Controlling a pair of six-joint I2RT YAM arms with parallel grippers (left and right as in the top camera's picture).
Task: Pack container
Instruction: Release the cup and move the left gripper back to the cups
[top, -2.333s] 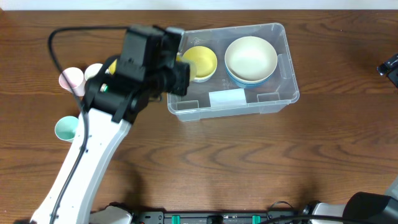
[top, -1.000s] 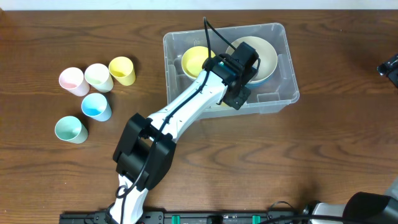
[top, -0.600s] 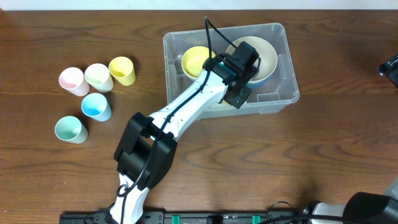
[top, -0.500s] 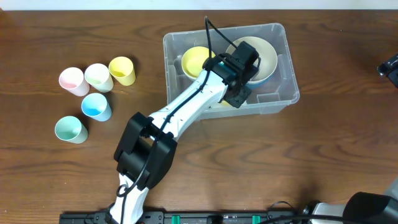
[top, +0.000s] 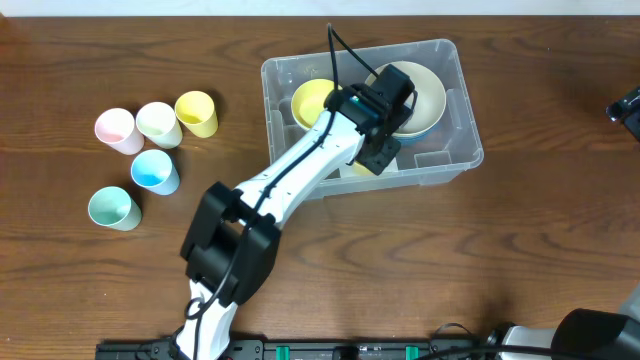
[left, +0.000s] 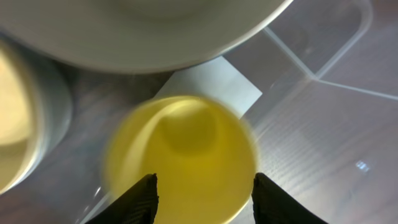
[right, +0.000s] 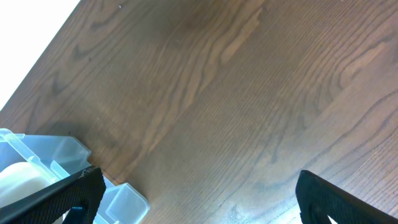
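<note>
A: Container, where?
B: The container (top: 463, 105) is on the bench (top: 520, 250), far side, right of centre. Clear plastic, wood grain shows through.
A: Left end effector?
B: From overhead its own wrist hides it, down inside the container. Wrist view: left end effector (left: 205, 186) has its fingers about half open, only the tips in shot. A yellow cup (left: 180, 155) sits beyond them, mouth toward the camera, badly blurred, near edge cut off. Whether a finger touches it, I cannot tell.
A: Under the cup?
B: White label patch (left: 214, 84), half covered.
A: Anything else inside?
B: Cream bowl (top: 428, 88) and yellow bowl (top: 308, 98), both partly hidden by the arm.
A: Right side?
B: Just a dark bit of right arm (top: 625, 103) at the frame edge. Right end effector (right: 199, 186) gapes wide, holding nothing, over bare wood.
A: Bench, room?
B: Dark brown wood. On the left, well apart from the container: pink cup (top: 113, 127), white cup (top: 157, 122), second yellow cup (top: 196, 112), blue cup (top: 153, 170), green cup (top: 110, 207). Pale strip (top: 150, 5) beyond the far edge, black rail (top: 300, 352) at the near edge, cut off.
</note>
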